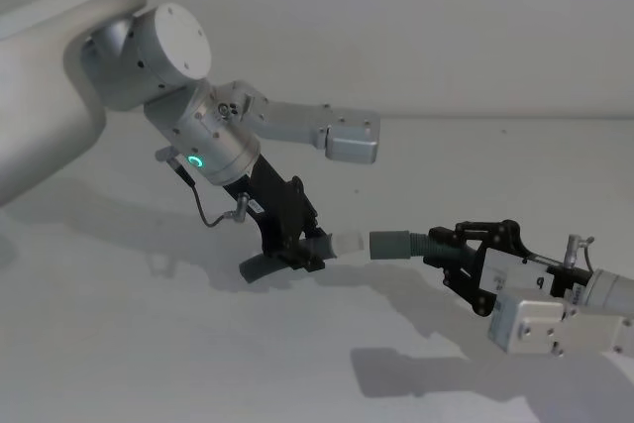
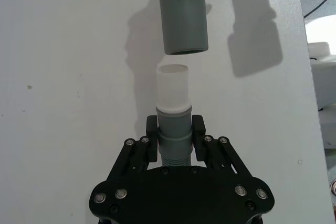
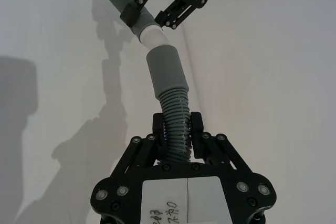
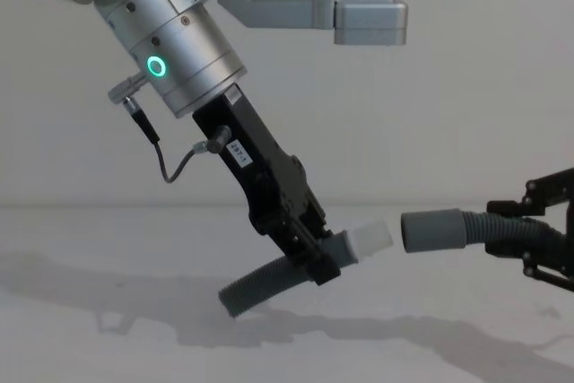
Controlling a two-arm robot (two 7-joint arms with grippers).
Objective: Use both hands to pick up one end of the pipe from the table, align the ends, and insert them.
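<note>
Fingers of the left gripper [image 1: 294, 248] are squeezed shut on the grey cuff of one hose piece [image 4: 260, 286], just behind its white spigot [image 1: 349, 243]. The right gripper [image 1: 448, 251] has its fingers closed tight round the ribs of the other hose piece [image 3: 176, 114]. Both pieces are held up off the worktop [image 1: 149, 364]. In the head view, the grey sleeve [image 1: 392, 243] is at 3 o'clock from the spigot. They are lined up with a small gap between them.
</note>
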